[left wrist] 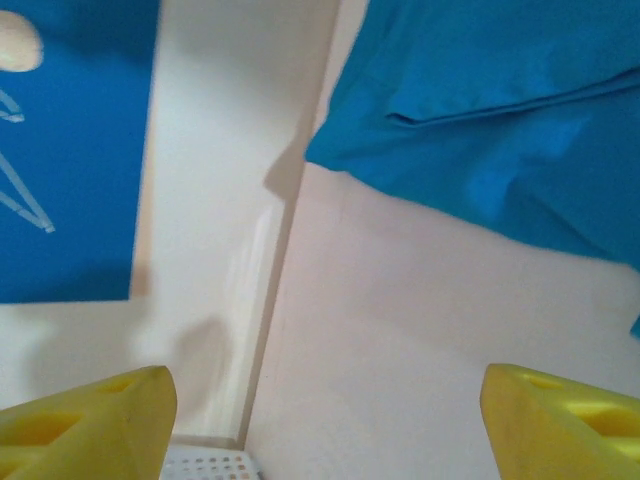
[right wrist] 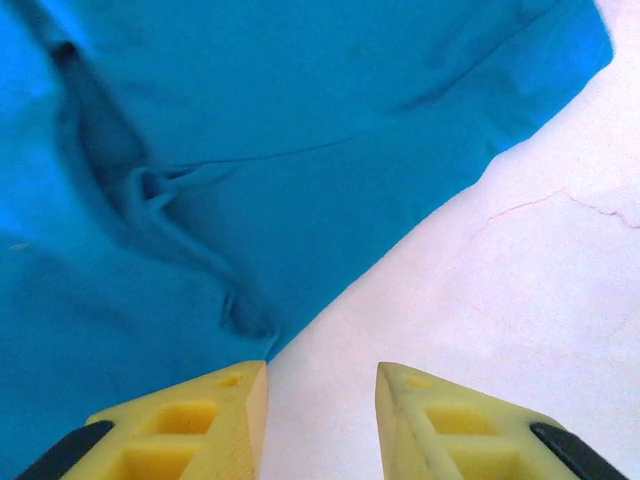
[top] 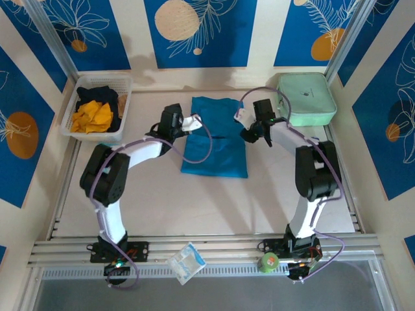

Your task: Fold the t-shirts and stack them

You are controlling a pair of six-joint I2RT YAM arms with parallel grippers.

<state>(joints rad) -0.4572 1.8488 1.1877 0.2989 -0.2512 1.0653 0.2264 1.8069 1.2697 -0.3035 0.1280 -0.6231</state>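
My left pincer [left wrist: 327, 388] stands wide open with nothing between its fingers, and the teal-blue t-shirt [left wrist: 500, 100] lies just ahead of it and to its right. My right pincer [right wrist: 322, 378] is parted only narrowly and grips nothing. The same shirt spreads ahead and to its left, its edge running up to the left finger. Between the two pincers the shirt lies flat on the surface [top: 194, 201] as a narrow rectangle. I judge the sides are folded in and a crosswise fold is left. Well off to the left pincer's left, a white basket [top: 71, 107] holds an orange-yellow t-shirt [top: 92, 116] and a black t-shirt [top: 97, 96], both crumpled and not yet folded, so no stack exists. Just beyond the right pincer sits a closed mint-green case [top: 306, 97].
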